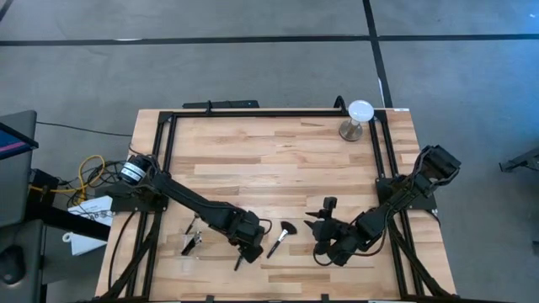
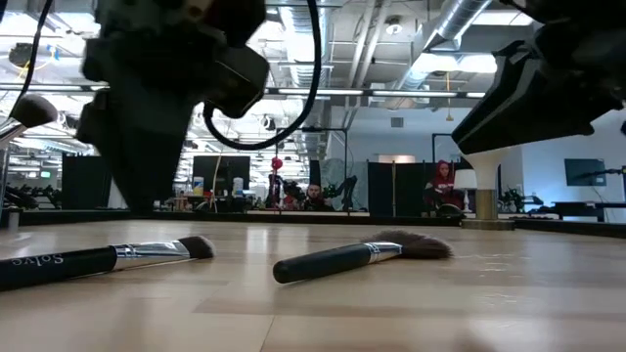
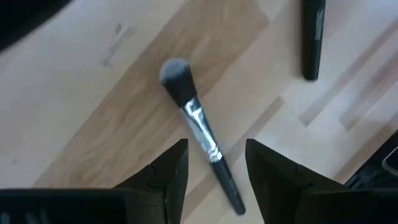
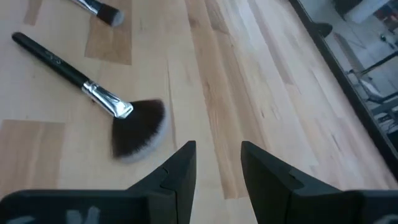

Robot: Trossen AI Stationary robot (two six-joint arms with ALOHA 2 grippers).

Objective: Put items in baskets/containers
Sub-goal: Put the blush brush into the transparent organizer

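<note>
Pale wooden desk (image 1: 278, 160), black-framed, stands on grey floor. Left gripper (image 1: 249, 249) hangs low near the front edge, left of centre, fingers (image 3: 168, 174) parted and grasping nothing; a round-headed brush (image 3: 199, 155) lies on the wood between and just ahead of them. Right gripper (image 1: 324, 244) hovers near the front edge, right of centre, fingers (image 4: 180, 168) likewise parted and empty. A fan-headed brush (image 1: 283, 235) lies flat between the two grippers. More brushes (image 1: 192, 240) lie near the front left corner. A white disc on a stand (image 1: 357, 119) occupies the rear right corner.
</note>
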